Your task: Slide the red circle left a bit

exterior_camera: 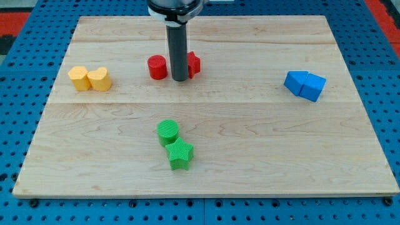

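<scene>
While the dark rod comes down from the view's top, my tip (179, 79) rests on the desk (250, 144) between two red blocks, just beside the red circle (157, 67) on its left and right against a second red block (193, 64) on its right, a star partly hidden behind the rod. This arm carries no pincer, so nothing opens or clamps. That red circle sits in the upper middle of the wooden board. Toward the view's left, two yellow blocks (90, 79) stand touching side by side. Toward the view's right, two blue blocks (305, 85) sit pressed together. Below the middle, a green circle (168, 132) touches a green star (180, 154) at its lower right.
</scene>
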Motion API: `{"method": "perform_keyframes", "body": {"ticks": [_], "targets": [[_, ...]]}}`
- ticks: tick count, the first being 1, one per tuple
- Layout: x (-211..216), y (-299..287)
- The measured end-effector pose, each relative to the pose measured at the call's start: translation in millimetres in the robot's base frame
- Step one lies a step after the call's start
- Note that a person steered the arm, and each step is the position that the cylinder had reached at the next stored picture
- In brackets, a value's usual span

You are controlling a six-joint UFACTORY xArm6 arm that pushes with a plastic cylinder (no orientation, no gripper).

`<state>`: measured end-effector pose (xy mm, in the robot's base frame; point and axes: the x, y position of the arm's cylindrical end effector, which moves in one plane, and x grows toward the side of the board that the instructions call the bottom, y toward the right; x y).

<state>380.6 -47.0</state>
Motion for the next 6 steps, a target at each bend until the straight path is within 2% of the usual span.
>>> {"method": "perform_keyframes", "body": {"ticks": [3, 5, 6], "targets": [[-4.1, -18.9], [1.9, -75.9], [11.7, -57.5]]}}
